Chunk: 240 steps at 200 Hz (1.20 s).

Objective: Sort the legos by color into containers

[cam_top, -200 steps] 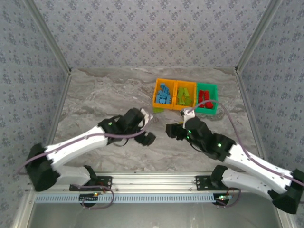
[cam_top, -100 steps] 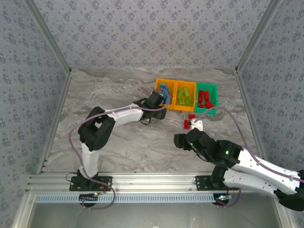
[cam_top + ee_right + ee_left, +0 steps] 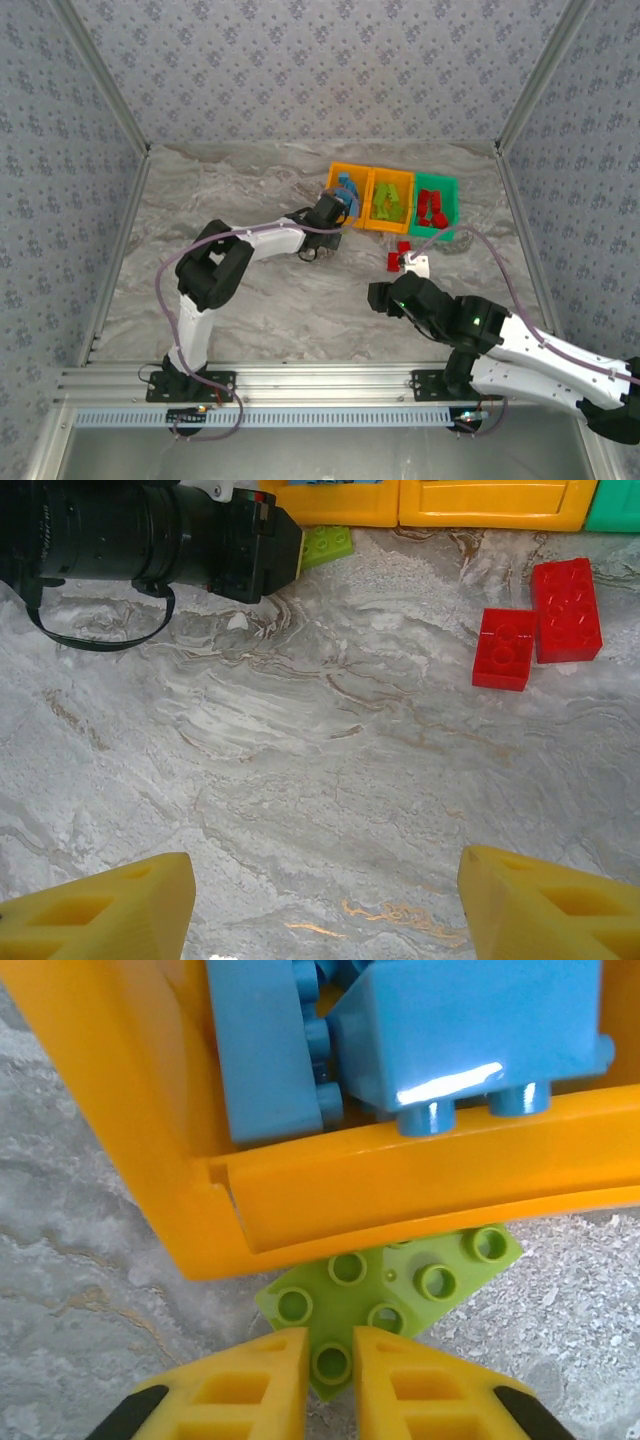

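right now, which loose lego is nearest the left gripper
The lime green lego by the blue-filled orange bin, its corner between the fingers of the left gripper; the two red legos lie apart.

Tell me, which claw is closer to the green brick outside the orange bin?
Left. The left gripper pinches the lime brick by the orange bin; the right gripper hangs open well away.

The orange bin crowds the green brick just beyond the fingers
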{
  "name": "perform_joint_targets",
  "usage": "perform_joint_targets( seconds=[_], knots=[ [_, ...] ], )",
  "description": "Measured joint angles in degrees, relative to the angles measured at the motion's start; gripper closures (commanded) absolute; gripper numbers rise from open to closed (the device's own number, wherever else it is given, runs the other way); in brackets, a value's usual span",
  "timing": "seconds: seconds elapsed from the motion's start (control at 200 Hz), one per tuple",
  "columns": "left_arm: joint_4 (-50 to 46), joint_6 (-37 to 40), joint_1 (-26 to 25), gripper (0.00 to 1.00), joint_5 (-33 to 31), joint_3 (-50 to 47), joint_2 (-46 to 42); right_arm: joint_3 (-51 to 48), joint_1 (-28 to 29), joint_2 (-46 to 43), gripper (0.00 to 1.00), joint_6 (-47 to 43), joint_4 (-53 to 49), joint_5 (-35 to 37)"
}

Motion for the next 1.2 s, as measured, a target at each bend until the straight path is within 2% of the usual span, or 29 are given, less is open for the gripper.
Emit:
perform_joint_targets(
  seconds=[0.325,0.59,0.645,0.76,0.829,0.999,1.199],
  knots=[
    [2.23,-0.24,-0.07,0.91,1.46,-3.72,-2.14,-0.07,0.37,0.00,0.25,0.85,0.00,0.00],
    [-0.26,-0.20,-2.01,0.91,2.78,-17.22,-13.51,-0.39,1.03,0.00,0.24,1.49,0.00,0.00],
    [-1.79,0.07,-2.69,0.85,2.73,-20.55,-16.92,-0.39,1.16,0.00,0.24,1.49,0.02,0.00],
    [-4.11,0.24,-3.54,0.51,2.03,-25.66,-23.54,-0.42,1.40,0.00,0.24,1.49,0.04,0.04],
    [-5.01,0.09,-3.52,0.39,1.25,-26.69,-26.40,-0.44,1.44,0.00,0.24,1.49,0.20,0.15],
    [-5.66,-4.59,-5.14,0.31,-2.73,-26.29,-28.48,-0.50,1.79,0.00,0.24,1.79,0.17,0.42],
    [-16.41,-23.78,-12.24,0.30,-13.03,-16.13,-21.59,-1.27,2.14,-0.11,0.22,2.73,-0.26,0.90]
  ],
)
